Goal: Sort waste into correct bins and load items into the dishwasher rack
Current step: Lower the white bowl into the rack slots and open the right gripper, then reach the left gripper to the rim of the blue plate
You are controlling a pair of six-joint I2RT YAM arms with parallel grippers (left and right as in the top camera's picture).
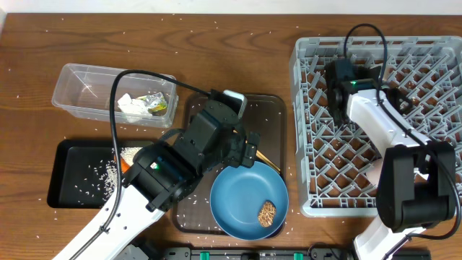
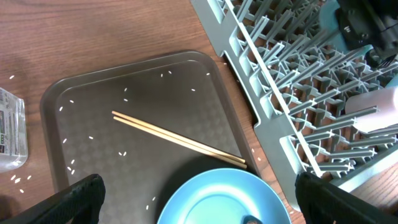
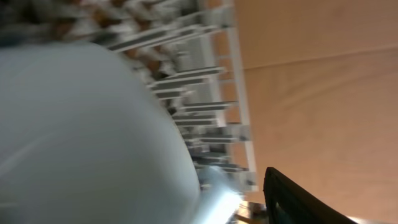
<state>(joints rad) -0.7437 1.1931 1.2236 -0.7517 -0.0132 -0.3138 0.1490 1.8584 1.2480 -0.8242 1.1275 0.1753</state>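
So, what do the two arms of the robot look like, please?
Both arms have white tube-like links joined by bulky black joint housings. The left arm carries a black cable looping above it; the right arm has a similar cable loop and a small green light. The claw fingers are plain black. No lettering is readable.

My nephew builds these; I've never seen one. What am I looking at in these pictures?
Two robot arms at a table, each with a two-finger gripper. One picture looks down from above; the other two come from cameras on the wrists. The left gripper hangs open over chopsticks on a brown tray, beside a blue plate. The right gripper is over the grey rack; its view is blurred, so any hold is unclear. A clear tub holds tissue; a black bin holds rice.
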